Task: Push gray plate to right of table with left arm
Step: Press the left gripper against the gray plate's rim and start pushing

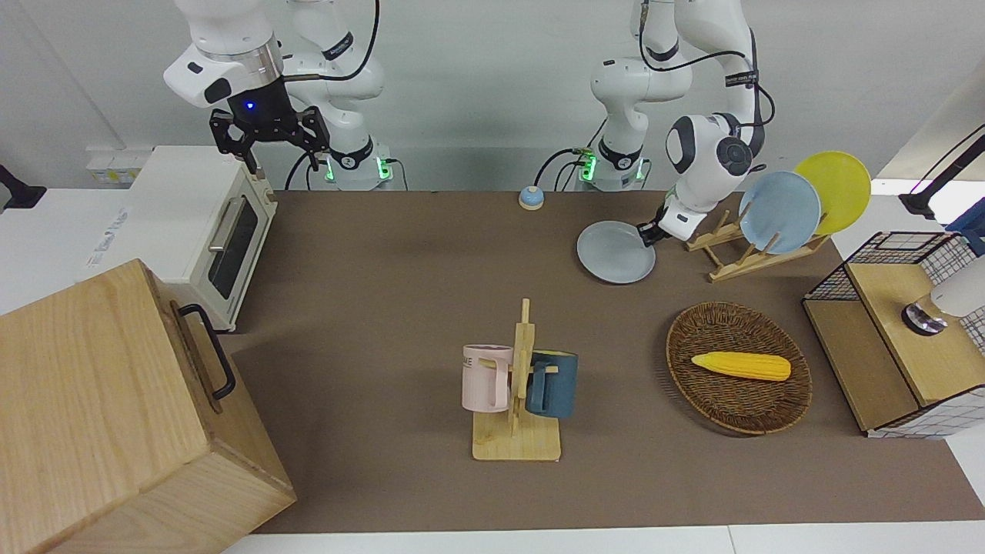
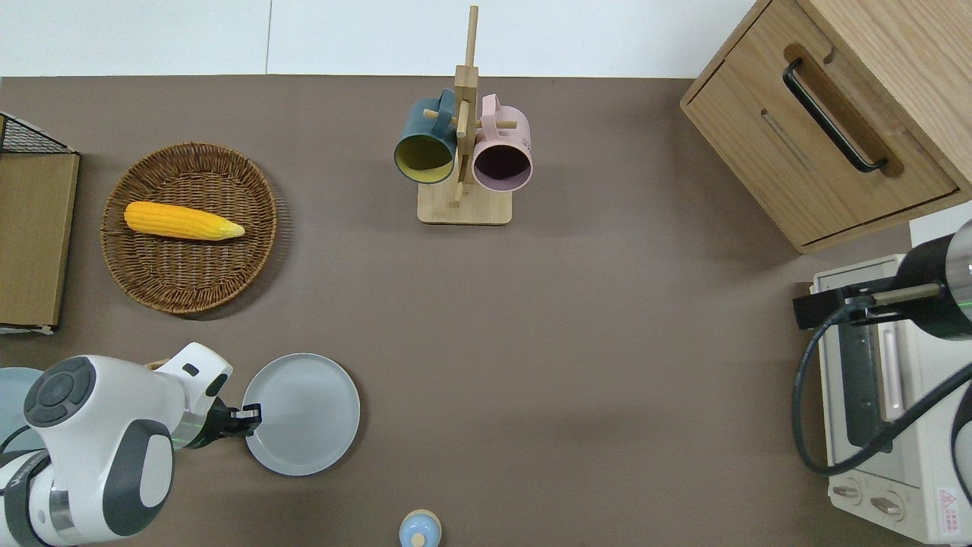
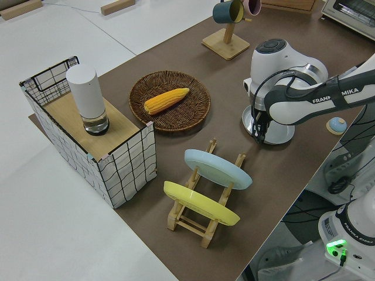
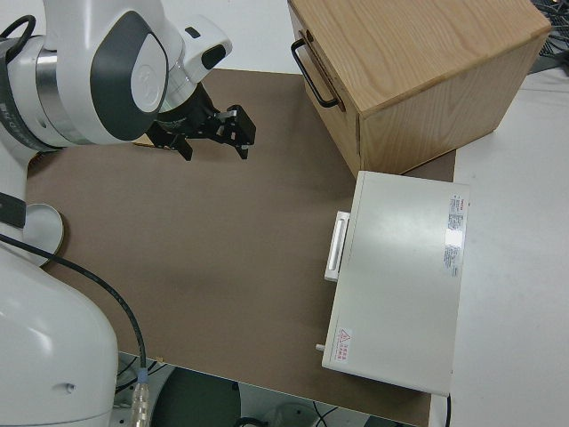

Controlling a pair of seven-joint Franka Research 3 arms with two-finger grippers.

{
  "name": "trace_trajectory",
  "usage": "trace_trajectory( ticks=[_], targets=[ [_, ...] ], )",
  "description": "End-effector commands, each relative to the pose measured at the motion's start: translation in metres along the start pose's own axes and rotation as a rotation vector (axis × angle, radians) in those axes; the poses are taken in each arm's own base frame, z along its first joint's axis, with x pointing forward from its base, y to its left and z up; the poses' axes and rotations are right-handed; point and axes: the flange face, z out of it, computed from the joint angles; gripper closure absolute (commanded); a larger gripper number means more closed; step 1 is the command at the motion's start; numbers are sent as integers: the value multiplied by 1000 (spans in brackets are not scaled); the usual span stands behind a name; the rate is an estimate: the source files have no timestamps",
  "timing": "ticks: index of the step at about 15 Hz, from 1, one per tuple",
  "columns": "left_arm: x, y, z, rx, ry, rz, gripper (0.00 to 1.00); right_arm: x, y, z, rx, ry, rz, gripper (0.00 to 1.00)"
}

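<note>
The gray plate (image 1: 616, 252) lies flat on the brown table (image 1: 385, 308), near the robots, toward the left arm's end. It also shows in the overhead view (image 2: 304, 414) and, partly hidden by the arm, in the left side view (image 3: 280, 133). My left gripper (image 1: 645, 233) is low at the plate's rim, on the rim's left-arm-end side (image 2: 250, 415), fingers closed on the rim and holding it. The right arm is parked, its gripper (image 4: 213, 132) open and empty.
A wooden dish rack holds a light-blue plate (image 1: 779, 211) and a yellow plate (image 1: 835, 191) beside the left gripper. A wicker basket (image 2: 190, 289) holds corn. A mug rack (image 2: 463, 152), small blue bell (image 2: 419, 529), toaster oven (image 1: 208, 223) and wooden cabinet (image 1: 115, 415) also stand on the table.
</note>
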Motion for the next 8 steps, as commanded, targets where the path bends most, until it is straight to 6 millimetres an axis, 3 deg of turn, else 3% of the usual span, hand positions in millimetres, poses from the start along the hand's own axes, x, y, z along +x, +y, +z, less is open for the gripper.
trace_trajectory(
  ticks=[1,4,8],
  targets=[
    [-3,-6,5,-5,17,-16,1000,-3,2,-1,0,-4,-11,5],
    [-3,-4,5,-8,19,-36,1000,-3,2,-1,0,-4,-11,5],
    [-7,21,10,-35,11,-72,1000,-3,2,-1,0,-4,-11,5]
  ],
)
